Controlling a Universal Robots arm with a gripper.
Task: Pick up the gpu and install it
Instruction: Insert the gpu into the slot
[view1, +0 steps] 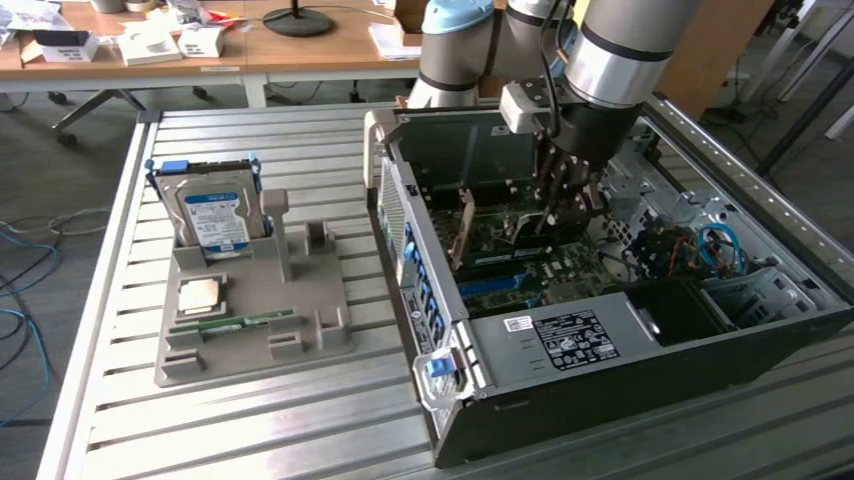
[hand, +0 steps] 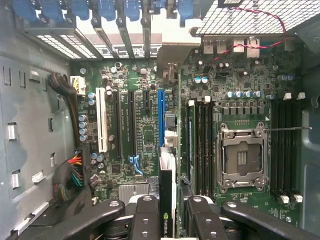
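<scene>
1. Step in hand: installation. The gpu (hand: 167, 175) is held edge-on over the motherboard (hand: 145, 135) inside the open computer case (view1: 561, 400). Pick-up is judged done; seating is judged not yet done.
2. Gripper (hand: 170, 202): the fingers (hand: 147, 215) are pressed in on both faces of the gpu, so the card is pinched between them. In the exterior view the gripper (view1: 561, 215) reaches down into the case from above.
3. Position of the gpu: it is set lengthwise in line with the blue expansion slot (hand: 161, 117), its far end near that slot's nearer end. The memory slots (hand: 200, 145) lie just beside it on one side and the black expansion slots (hand: 122, 125) on the other.
4. Requirement, as a judgement: the card's contact edge must be kept parallel to the blue expansion slot and centred over it. The card must stay upright, since a tilt could catch the neighbouring memory slots.
5. Other items: a hard drive (view1: 216, 215) and a memory stick (view1: 247, 322) are stored on a grey holder (view1: 254, 350), well apart from the case, on the exterior view's left. A CPU socket (hand: 241, 157) is noted beyond the memory slots.
6. Hidden or unclear:
   - The gpu's contact edge and broad faces are not seen.
   - Whether the card touches the slot cannot be told.
   - The fingers' bases are cut off at the wrist view's edge.
   - In the exterior view the held card is not readily separated from the dark fingers.
</scene>
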